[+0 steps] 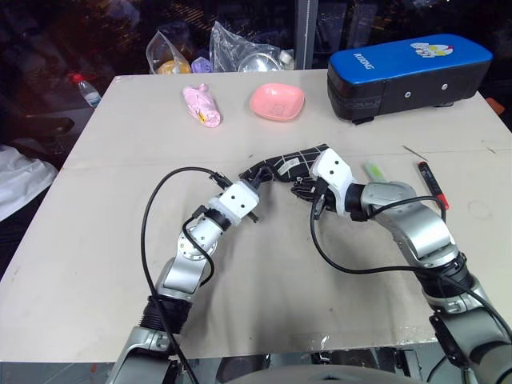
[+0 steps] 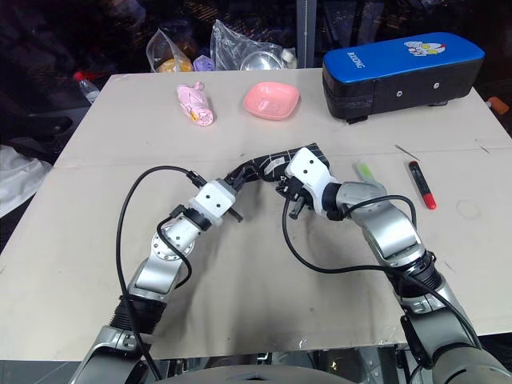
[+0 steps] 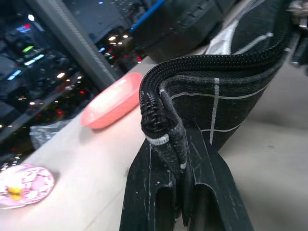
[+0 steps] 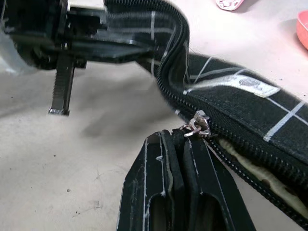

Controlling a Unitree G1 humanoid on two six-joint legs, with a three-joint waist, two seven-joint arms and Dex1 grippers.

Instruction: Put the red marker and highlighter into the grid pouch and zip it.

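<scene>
The grid pouch (image 1: 292, 162), black with thin white lines, hangs just above the table's middle between both grippers. My left gripper (image 3: 185, 144) is shut on the pouch's end corner (image 3: 163, 130). My right gripper (image 4: 180, 137) is shut on the black pull cord just below the silver zipper slider (image 4: 199, 122). Past the slider the zip gapes, showing a pale lining (image 4: 245, 163). The lime-green highlighter (image 1: 374, 170) and the red marker (image 1: 430, 182) lie on the table to the right of my right gripper, outside the pouch.
A big blue-topped black case (image 1: 408, 76) stands at the back right. A pink bowl (image 1: 277, 102) and a pink wrapped bundle (image 1: 202, 106) sit at the back middle. Plastic bags (image 1: 240, 50) rest at the table's far edge.
</scene>
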